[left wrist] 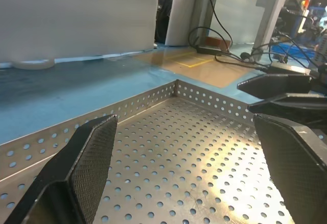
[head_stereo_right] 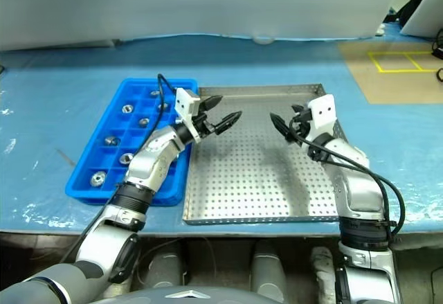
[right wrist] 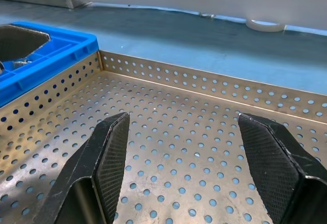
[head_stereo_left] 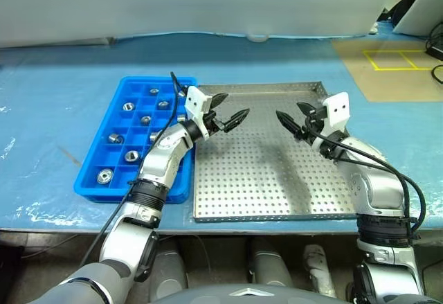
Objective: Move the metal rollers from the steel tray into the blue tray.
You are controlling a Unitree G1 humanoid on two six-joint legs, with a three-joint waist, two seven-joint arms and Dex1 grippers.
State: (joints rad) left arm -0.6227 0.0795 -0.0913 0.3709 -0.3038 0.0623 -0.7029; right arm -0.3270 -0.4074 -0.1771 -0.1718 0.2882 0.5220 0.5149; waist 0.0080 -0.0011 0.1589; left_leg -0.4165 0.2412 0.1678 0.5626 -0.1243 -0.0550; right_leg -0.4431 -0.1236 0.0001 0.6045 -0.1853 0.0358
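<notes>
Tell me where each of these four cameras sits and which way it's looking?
Left and right eye views: on the head, looking forward and down at the steel tray, the blue tray holding metal rollers, both arms.
Left wrist view: looks along the open left gripper across the steel tray; right gripper's fingers show too.
Right wrist view: looks along the open right gripper toward the blue tray.
Every view shares the steel tray.

On the blue-covered table the steel tray lies bare, its perforated floor holding nothing. Just beside it, touching its edge, sits the blue tray with metal rollers scattered singly through its compartments. Both arms hang over the steel tray: the left gripper and the right gripper face each other, fingers spread, nothing between them.
</notes>
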